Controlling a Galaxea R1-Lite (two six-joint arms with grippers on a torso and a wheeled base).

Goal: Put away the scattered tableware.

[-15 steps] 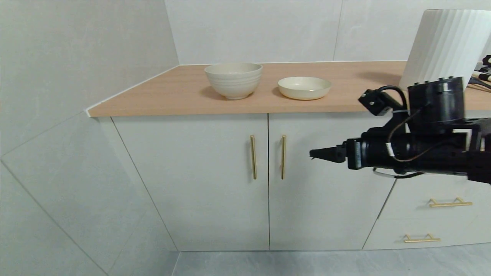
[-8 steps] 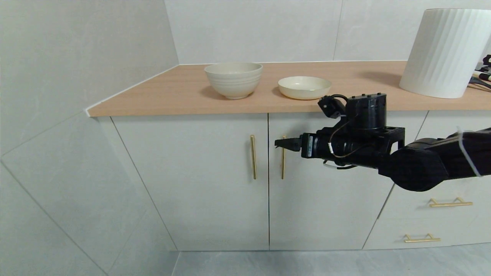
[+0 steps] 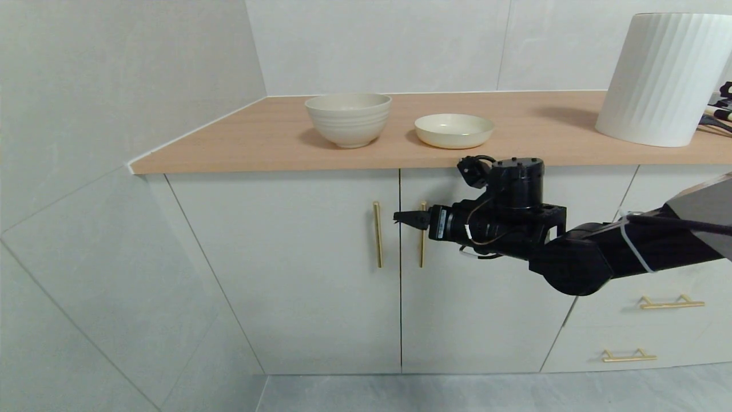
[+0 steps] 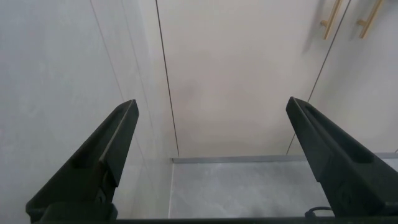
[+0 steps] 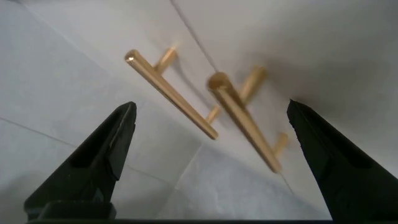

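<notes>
A ribbed cream bowl (image 3: 348, 119) and a shallow cream plate (image 3: 454, 130) stand side by side on the wooden counter (image 3: 257, 143). Below them, two cabinet doors meet at a pair of vertical gold handles (image 3: 377, 234) (image 3: 422, 234). My right gripper (image 3: 400, 218) hovers level with the upper part of the handles, its tips just in front of the right one. In the right wrist view my right gripper (image 5: 211, 104) is open, with both gold handles (image 5: 171, 93) (image 5: 245, 121) between the fingers, untouched. My left gripper (image 4: 212, 102) is open and holds nothing, low down facing the cabinet front and floor.
A tall white ribbed container (image 3: 663, 77) stands on the counter at the right, with utensils (image 3: 719, 111) beside it. Two drawers with gold handles (image 3: 672, 302) (image 3: 628, 356) lie right of the doors. A tiled wall (image 3: 114, 171) closes off the left side.
My right arm has swung left and in toward the cabinet, carrying its gripper from the right side to just in front of the door handles. Bowl and plate have not moved.
</notes>
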